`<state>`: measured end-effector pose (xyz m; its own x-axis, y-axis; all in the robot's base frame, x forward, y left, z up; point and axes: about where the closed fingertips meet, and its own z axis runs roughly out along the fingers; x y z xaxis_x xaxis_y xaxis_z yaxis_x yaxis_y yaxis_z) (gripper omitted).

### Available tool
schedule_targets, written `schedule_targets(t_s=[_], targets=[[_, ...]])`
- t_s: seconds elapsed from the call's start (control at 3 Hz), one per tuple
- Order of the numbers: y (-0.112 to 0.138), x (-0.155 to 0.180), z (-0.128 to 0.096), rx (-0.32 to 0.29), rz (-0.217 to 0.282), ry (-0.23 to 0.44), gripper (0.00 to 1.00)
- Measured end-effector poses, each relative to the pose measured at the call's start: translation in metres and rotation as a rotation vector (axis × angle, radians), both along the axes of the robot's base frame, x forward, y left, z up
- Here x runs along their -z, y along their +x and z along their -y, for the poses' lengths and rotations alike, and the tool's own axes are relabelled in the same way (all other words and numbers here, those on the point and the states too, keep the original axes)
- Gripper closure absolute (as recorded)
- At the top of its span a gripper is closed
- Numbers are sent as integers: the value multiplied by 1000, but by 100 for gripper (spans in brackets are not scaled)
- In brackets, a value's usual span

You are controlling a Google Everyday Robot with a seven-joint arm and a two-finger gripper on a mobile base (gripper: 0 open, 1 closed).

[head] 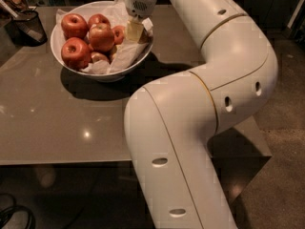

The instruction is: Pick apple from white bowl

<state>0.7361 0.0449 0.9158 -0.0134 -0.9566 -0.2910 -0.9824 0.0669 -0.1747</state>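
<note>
The white bowl (84,69) stands on the far left part of the table, lined with crumpled white paper and holding several red apples. The nearest apple (118,33) lies at the bowl's right side, partly hidden. My gripper (135,31) reaches down into the right side of the bowl, right beside that apple and just above the paper. A larger apple (101,36) sits in the middle of the bowl and another apple (75,52) lies at the front left. My white arm curves from the lower middle of the view up to the bowl.
A small black mesh cup (29,26) stands to the left of the bowl near the table's corner. The brown glossy table (71,123) has its front edge low in the view, with dark floor beneath. My arm's elbow hangs over the table's right side.
</note>
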Motion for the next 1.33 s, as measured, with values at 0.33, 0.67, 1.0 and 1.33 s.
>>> schedule_targets(t_s=[0.33, 0.67, 1.0, 1.33], targets=[[-2, -15, 1, 28, 23, -12, 100], [-10, -34, -1, 39, 41, -18, 100], [-18, -51, -4, 18, 64, 6, 100], [-34, -70, -14, -46, 80, 29, 100]])
